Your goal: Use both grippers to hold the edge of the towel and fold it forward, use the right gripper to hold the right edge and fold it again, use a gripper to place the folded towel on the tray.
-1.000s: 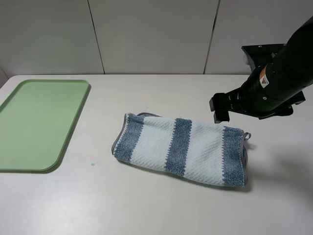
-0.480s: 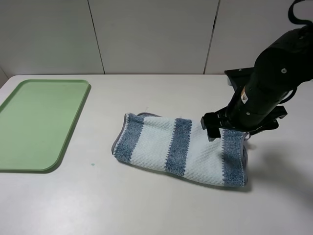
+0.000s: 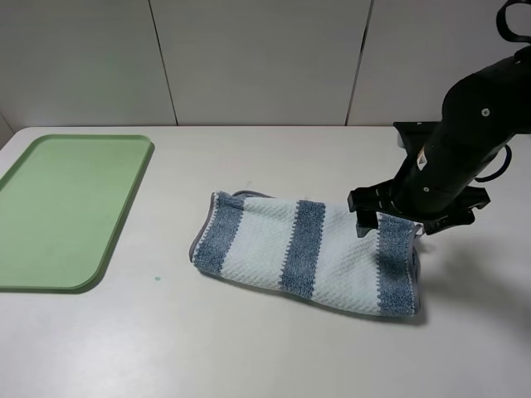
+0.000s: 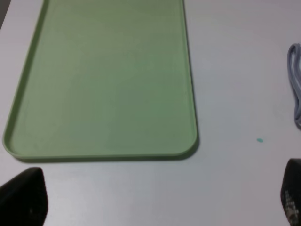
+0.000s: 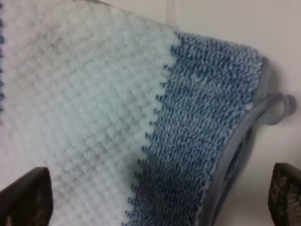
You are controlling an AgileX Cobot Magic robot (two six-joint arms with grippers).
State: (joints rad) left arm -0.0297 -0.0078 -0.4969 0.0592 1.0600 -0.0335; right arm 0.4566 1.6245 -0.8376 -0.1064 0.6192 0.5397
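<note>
Lying on the left of the smooth white table, the flat pale-green plastic tray sits well apart from the folded, nubby terry towel. The right gripper stands wide over the towel's grey binding. The left gripper is wide too, near the tray.

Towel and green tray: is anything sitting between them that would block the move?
Nothing visible does. Only bare table lies between the towel and the tray, apart from a tiny teal speck on the surface.
</note>
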